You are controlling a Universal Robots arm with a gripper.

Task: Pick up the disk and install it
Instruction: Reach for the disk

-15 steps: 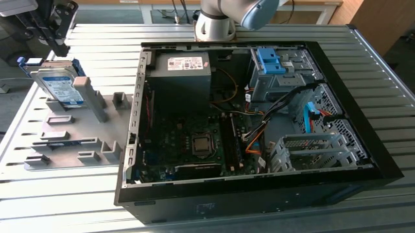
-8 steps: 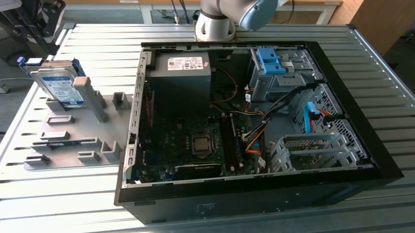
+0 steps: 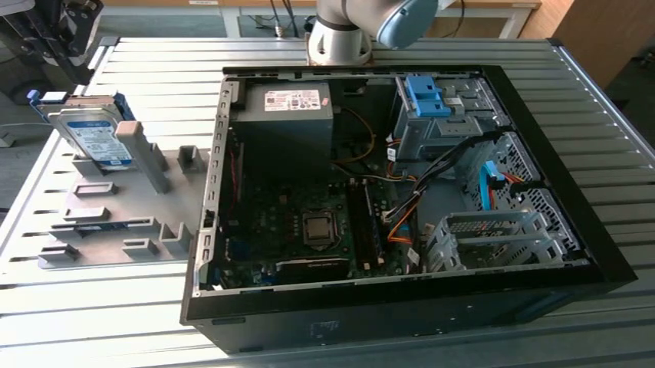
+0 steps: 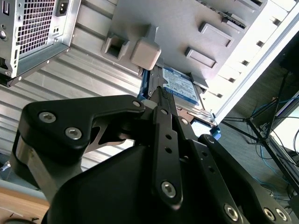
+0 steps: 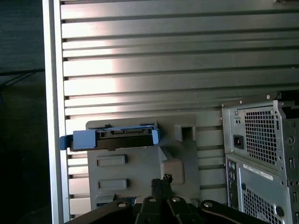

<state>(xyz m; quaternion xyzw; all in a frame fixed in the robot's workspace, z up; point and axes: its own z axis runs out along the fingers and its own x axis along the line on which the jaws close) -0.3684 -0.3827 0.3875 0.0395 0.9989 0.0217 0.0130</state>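
The disk is a silver drive with a white-and-blue label and blue side rails. It stands on edge in a slot of the grey fixture plate, at the exterior view's left. My black gripper hangs above and behind it, apart from it. In the second wrist view the fingertips are pressed together with nothing between them, and the disk's label lies just past them. The first wrist view shows the disk edge-on beyond the gripper.
An open computer case lies on the slatted metal table, to the right of the fixture in the exterior view. It holds a grey power supply, a blue bracket in a drive bay, loose cables and a metal drive cage. The arm's base stands behind the case.
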